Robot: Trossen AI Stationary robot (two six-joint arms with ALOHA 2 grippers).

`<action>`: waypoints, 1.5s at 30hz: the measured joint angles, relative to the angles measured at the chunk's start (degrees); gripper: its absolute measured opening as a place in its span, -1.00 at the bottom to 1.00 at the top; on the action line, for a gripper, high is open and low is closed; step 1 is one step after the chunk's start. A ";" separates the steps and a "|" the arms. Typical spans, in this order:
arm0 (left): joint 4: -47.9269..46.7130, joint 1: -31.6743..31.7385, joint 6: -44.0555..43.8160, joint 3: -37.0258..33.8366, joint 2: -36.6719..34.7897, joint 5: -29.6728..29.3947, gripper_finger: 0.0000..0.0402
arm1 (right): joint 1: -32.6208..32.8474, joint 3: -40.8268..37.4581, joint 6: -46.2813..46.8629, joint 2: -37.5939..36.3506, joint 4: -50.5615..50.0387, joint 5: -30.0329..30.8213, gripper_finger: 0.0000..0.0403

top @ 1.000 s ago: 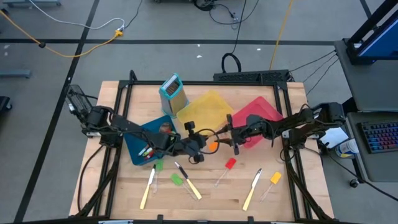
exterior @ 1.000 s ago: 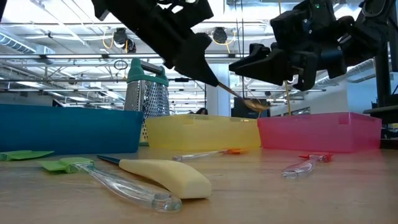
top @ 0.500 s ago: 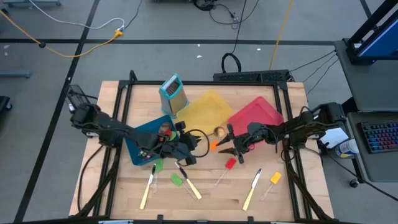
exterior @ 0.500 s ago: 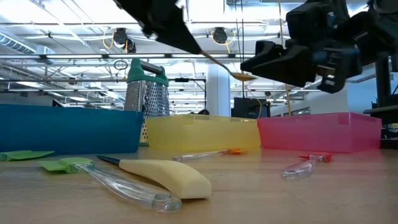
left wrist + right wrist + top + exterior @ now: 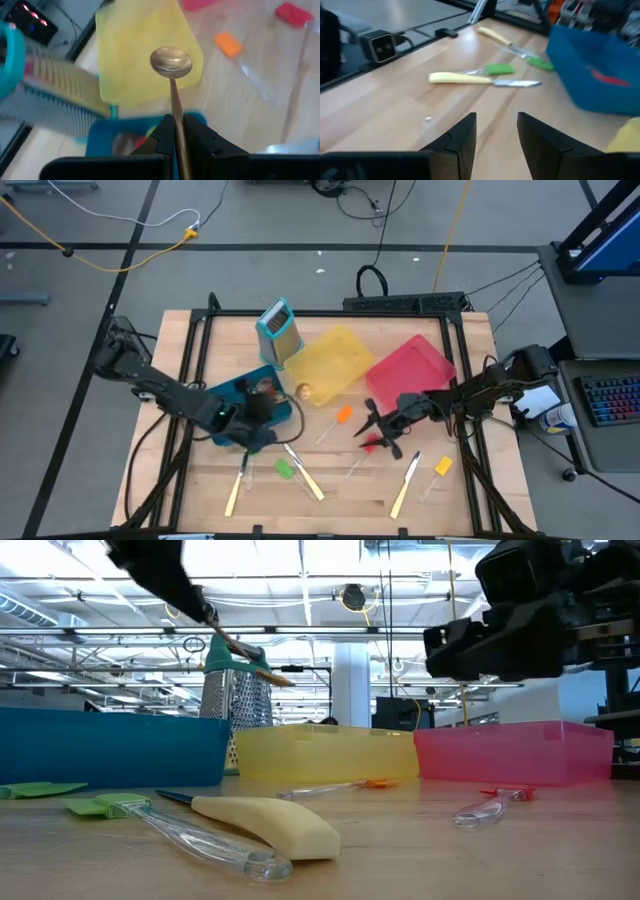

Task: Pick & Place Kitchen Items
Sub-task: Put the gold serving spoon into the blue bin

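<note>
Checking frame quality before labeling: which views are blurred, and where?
Left wrist view: the metal spoon in the left pincer is fairly sharp, while the grater and yellow bin behind smear. Right wrist view: knives and blue bin are soft. Low view: near cream knife handle crisp, ceiling lights bright.

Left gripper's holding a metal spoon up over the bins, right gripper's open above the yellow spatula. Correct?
Not quite. The left gripper does hold the metal spoon over the bins, and the right gripper is open, but the high view shows it above the red spatula; the yellow spatula lies apart.
</note>
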 joint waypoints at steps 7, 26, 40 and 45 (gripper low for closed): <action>-18.71 -6.35 -16.25 -0.05 -3.06 0.61 -0.87 | 4.58 -0.02 5.64 0.00 -1.48 2.82 -0.37; -12.21 -14.52 -41.70 -22.98 -3.12 0.25 -0.85 | 10.44 -0.02 7.26 0.00 -1.35 11.53 -0.55; -0.89 -11.46 -41.08 -30.39 -3.16 -1.20 -0.82 | 10.42 -0.02 7.12 0.00 -1.35 13.82 -0.56; -0.95 -9.78 -40.86 -30.40 -3.16 -0.51 -0.82 | 10.42 -0.02 7.12 0.00 -1.35 13.82 -0.56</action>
